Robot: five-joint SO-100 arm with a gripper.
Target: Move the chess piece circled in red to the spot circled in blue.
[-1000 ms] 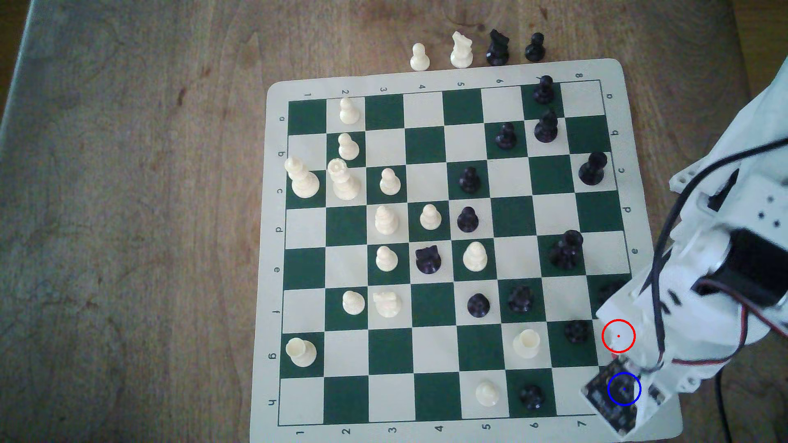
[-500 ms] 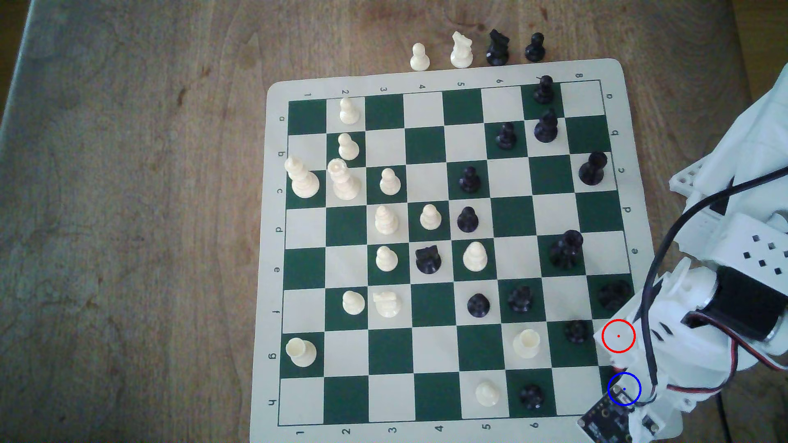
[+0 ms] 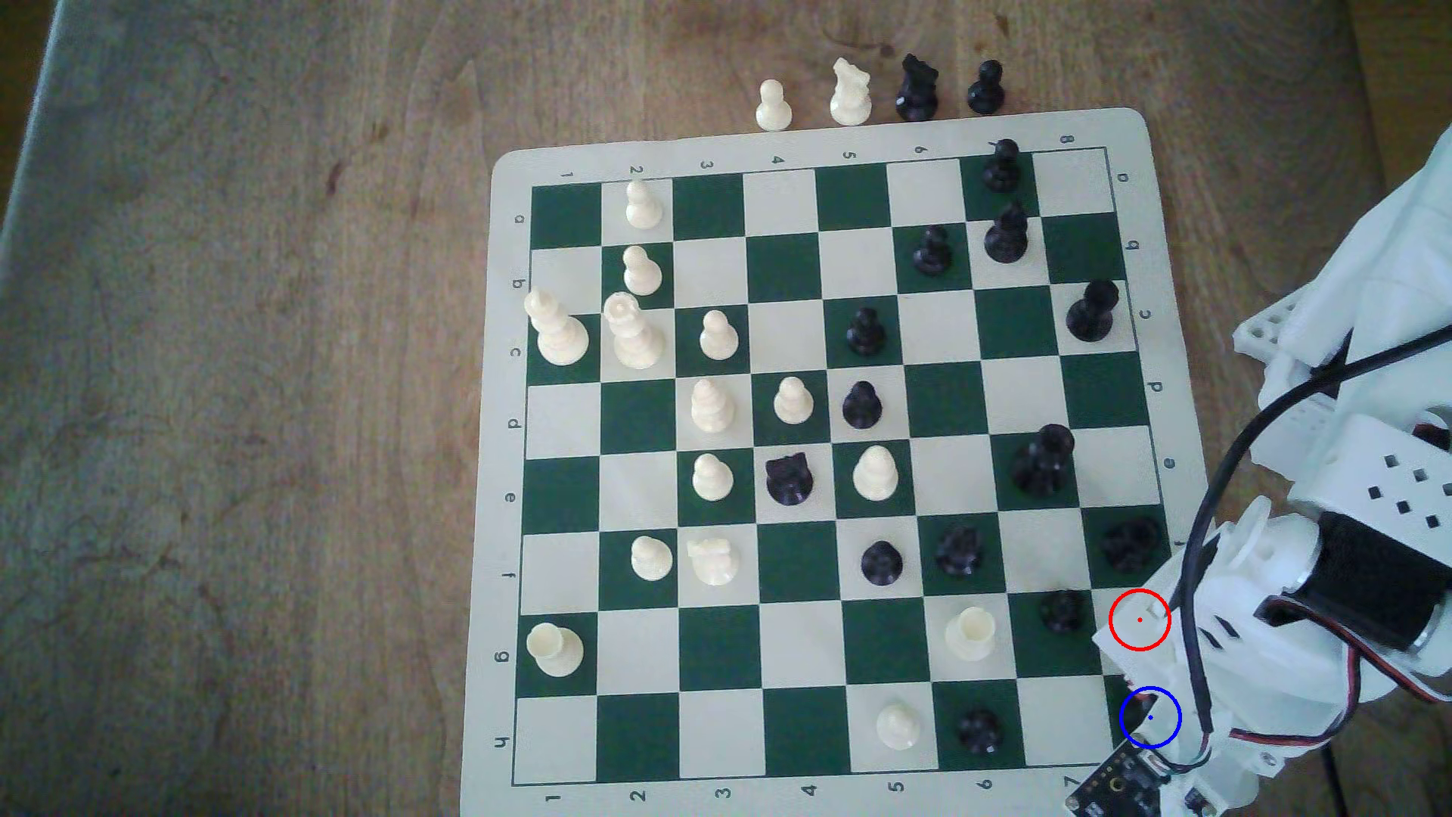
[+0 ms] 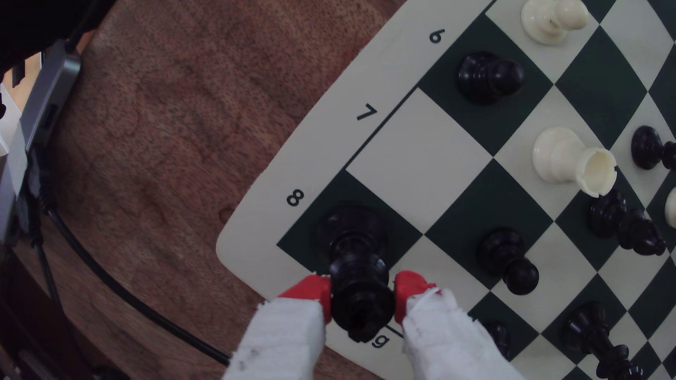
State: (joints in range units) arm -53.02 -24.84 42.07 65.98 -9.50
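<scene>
1. Wooden table (image 3: 236,393) takes up the exterior view's left; nothing stands on that part.
2. Chess board (image 3: 817,130), green and cream, lies on the table right of centre in the exterior view; four captured pieces line up just beyond its far edge.
3. White pieces cluster on the board's left half in the exterior view, black ones on its right half.
4. White rook (image 3: 970,632) (image 4: 570,160) stands on a cream square near the board's near-right corner; a black pawn (image 3: 1062,611) (image 4: 510,261) is on the green square just right of it.
5. White arm (image 3: 1336,566) with black cable reaches in from the exterior view's right, covering the board's near-right corner, including both drawn rings.
6. The spot (image 3: 1150,716), blue-ringed, is at that corner; in the wrist view it reads as the green corner square (image 4: 303,234) by the "8" label.
7. The chess piece (image 4: 360,281), glossy black, stands with its base on that corner square, upright as far as the wrist view shows.
8. Gripper (image 4: 362,297): red-tipped fingers (image 4: 311,292) sit on either side of the piece's upper body, touching it, clenched on it.
</scene>
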